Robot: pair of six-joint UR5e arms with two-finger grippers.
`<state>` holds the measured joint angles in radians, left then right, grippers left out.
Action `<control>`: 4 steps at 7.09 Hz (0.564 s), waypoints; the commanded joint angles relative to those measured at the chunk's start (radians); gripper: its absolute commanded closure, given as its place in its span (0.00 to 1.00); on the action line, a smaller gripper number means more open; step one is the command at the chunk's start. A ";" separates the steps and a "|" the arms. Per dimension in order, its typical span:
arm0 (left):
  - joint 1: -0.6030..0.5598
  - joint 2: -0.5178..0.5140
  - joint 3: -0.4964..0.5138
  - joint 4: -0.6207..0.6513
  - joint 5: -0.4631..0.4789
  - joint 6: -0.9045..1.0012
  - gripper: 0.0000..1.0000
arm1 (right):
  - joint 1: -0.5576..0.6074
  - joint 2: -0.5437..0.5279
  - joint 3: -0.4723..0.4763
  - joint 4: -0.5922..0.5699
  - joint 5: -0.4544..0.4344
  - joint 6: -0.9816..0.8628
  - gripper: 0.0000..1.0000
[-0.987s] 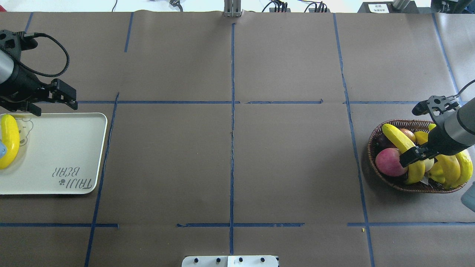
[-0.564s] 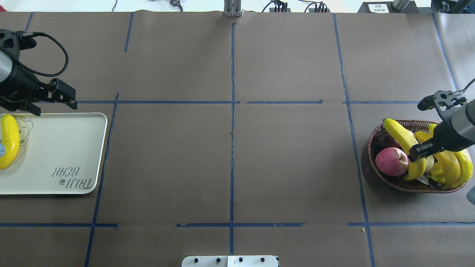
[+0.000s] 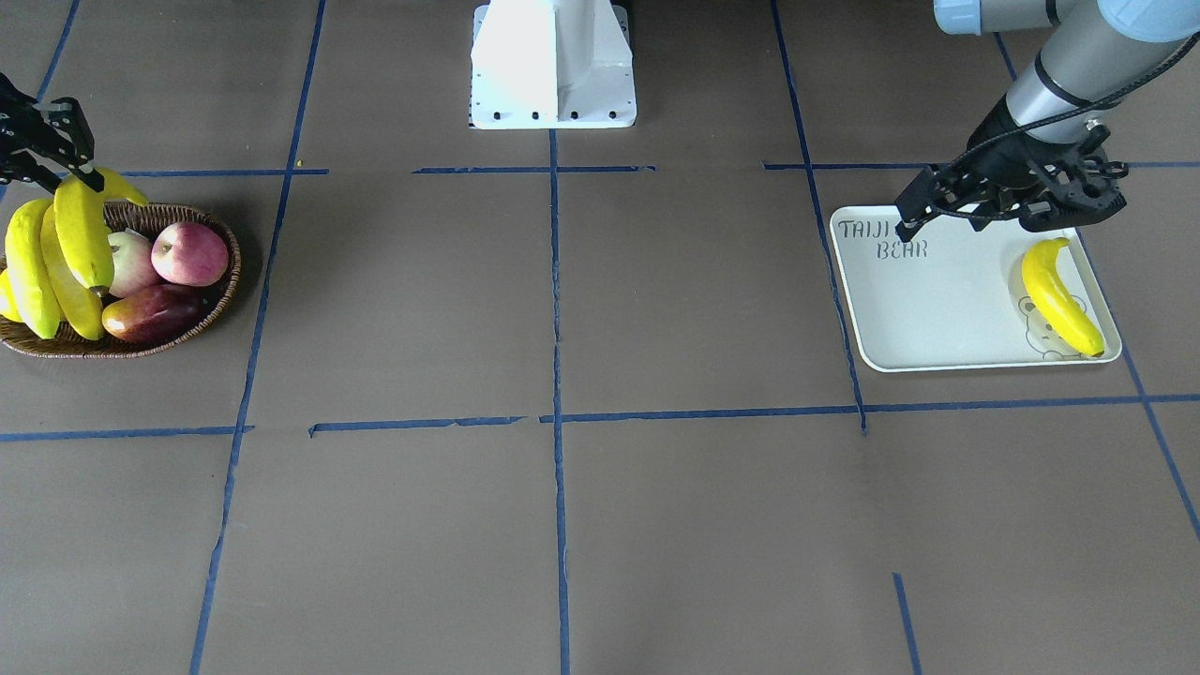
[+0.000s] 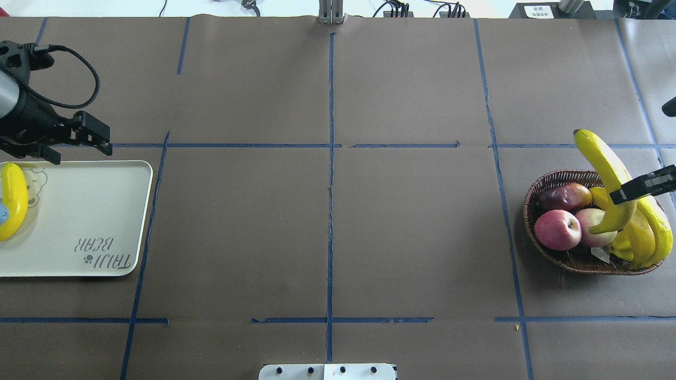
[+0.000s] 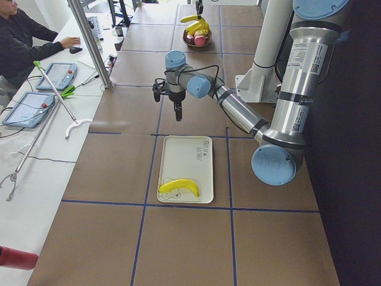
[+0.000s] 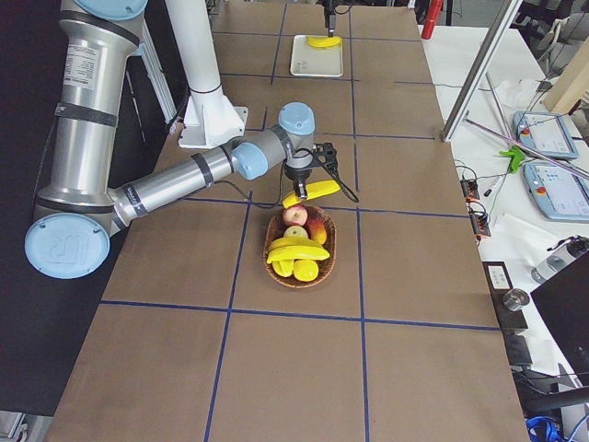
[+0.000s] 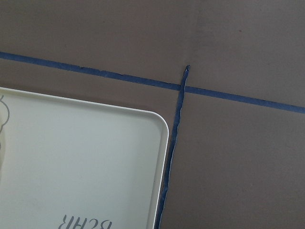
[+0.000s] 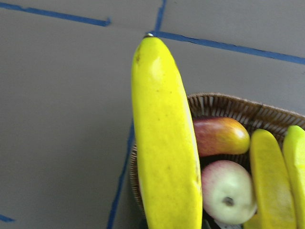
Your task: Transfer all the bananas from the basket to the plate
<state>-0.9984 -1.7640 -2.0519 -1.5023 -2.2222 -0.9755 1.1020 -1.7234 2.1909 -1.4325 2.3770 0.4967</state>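
My right gripper [image 4: 627, 193] is shut on a long yellow banana [image 4: 606, 177] and holds it tilted in the air above the wicker basket [image 4: 532, 196]. In the right wrist view this banana [image 8: 164, 143] fills the middle, with the basket [image 8: 224, 105] below it. More bananas [image 4: 655, 229] lie along the basket's right side. The pale plate [image 4: 84, 211] sits at the far left with one banana [image 4: 13, 200] on its left end. My left gripper [image 4: 74, 143] hovers open and empty over the plate's far edge.
In the basket also lie a red apple [image 4: 556, 229], a paler apple [image 4: 590, 232] and a dark red fruit [image 4: 561, 196]. The robot's white base [image 3: 553, 66] stands at mid-table. A person [image 5: 24, 42] sits at a side bench with tablets.
My right gripper has risen and pulled back toward the right with the banana, lifting it out of the basket. The left arm has barely moved.
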 commanded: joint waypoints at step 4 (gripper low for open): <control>0.128 -0.173 0.065 -0.433 0.003 -0.493 0.00 | -0.204 0.500 -0.075 0.189 -0.041 0.743 1.00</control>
<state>-0.8874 -1.9235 -2.0197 -1.7317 -2.2206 -1.3418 1.0054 -1.3406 2.1425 -1.3215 2.4086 1.0227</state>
